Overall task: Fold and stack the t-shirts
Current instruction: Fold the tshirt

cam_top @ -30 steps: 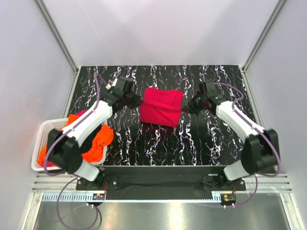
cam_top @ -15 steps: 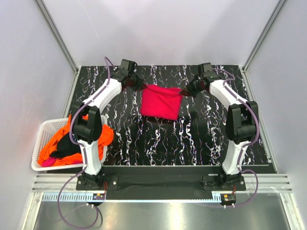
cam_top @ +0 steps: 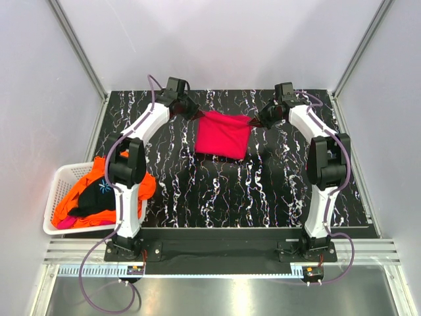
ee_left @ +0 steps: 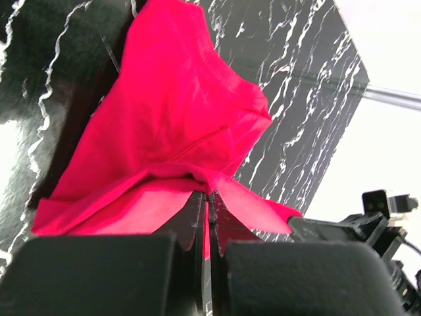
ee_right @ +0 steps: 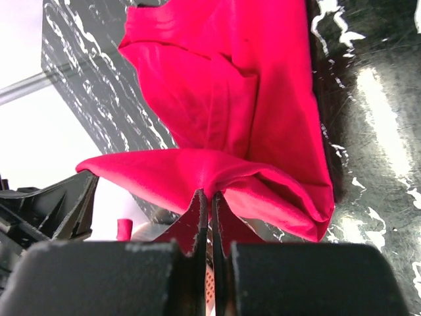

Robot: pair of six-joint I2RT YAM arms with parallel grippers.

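Black marble-look table (cam_top: 276, 191), pale walls round it. Over the last sec both arms swung from mid-table toward the far edge, taking the magenta-red t-shirt (cam_top: 225, 135) w/ them. It now hung btwn them near the back, top corners lifted, lower part seemingly resting on the table. Left gripper (cam_top: 195, 113) was pinched tight on its left corner, right gripper (cam_top: 258, 122) likewise on the right (both wrist views showed cloth nipped btwn closed fingers). Prob. a drag to flatten or lay a fold; fold unfinished, no stack yet. Count: 2 arms, 1 shirt out, 1 white basket (cam_top: 56, 197) at left w/ orange cloth (cam_top: 141, 187), a black piece (cam_top: 89, 205) and a pink bit (cam_top: 66, 224); no. of shirts inside unclear.
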